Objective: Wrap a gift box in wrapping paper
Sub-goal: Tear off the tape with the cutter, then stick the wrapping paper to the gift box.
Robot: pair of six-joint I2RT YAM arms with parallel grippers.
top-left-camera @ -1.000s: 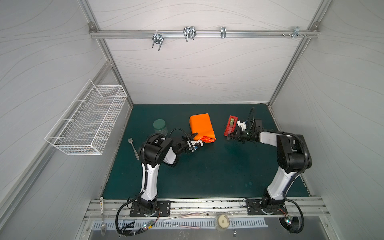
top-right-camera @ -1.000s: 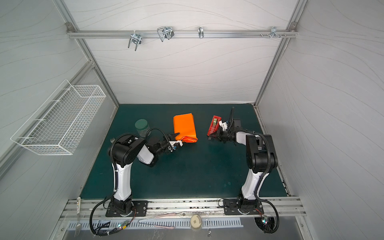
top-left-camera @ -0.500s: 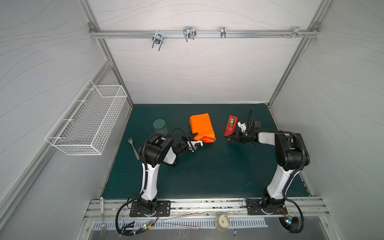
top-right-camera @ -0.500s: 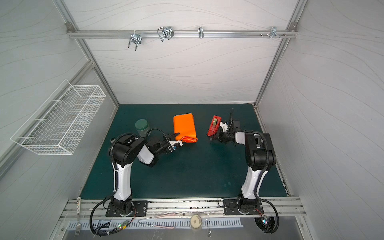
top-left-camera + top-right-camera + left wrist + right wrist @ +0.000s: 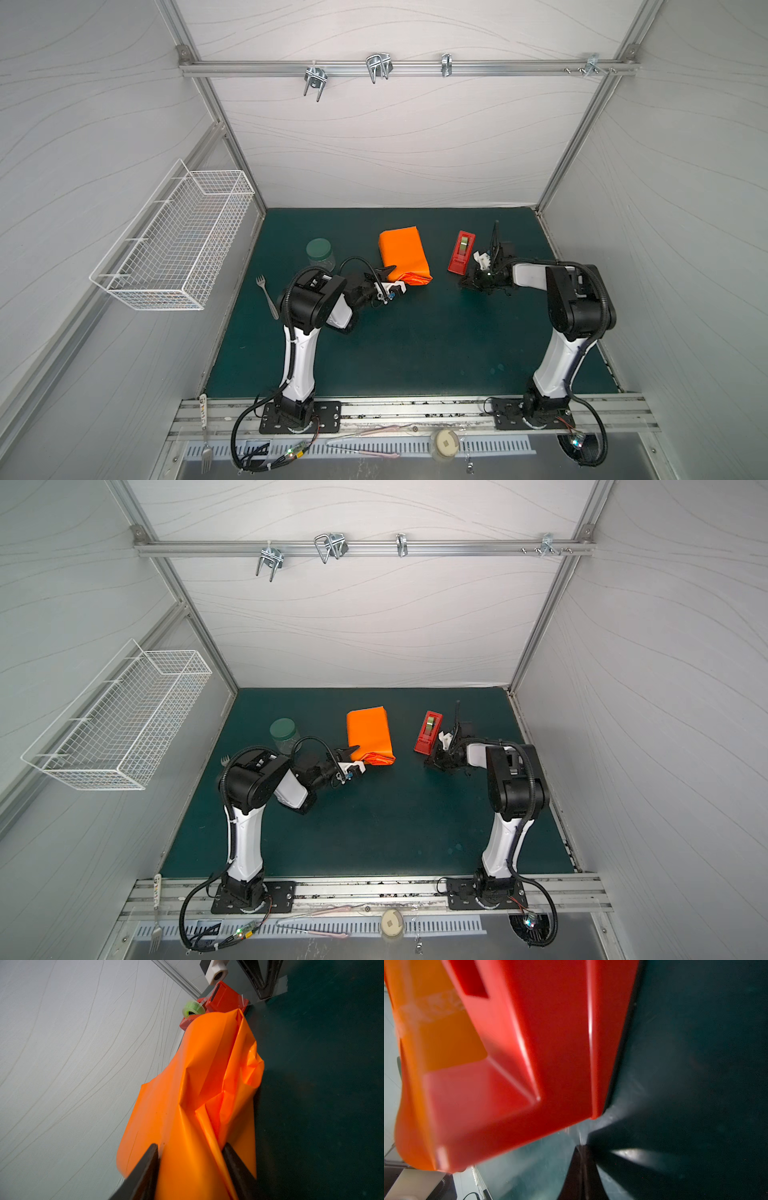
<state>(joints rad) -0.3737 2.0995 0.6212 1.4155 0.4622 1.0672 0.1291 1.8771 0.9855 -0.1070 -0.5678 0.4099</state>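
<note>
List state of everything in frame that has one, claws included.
wrapping paper: folded around a boxy shape, near end crumpled and loose
gift box: hidden, not visible
left claw: shut on wrapping paper's crumpled end
right claw: shut, beside tape dispenser's near end
tape dispenser: upright on mat, green roll loaded
jar: upright, lid on
fork: lying flat
wire basket: hanging on side wall
</note>
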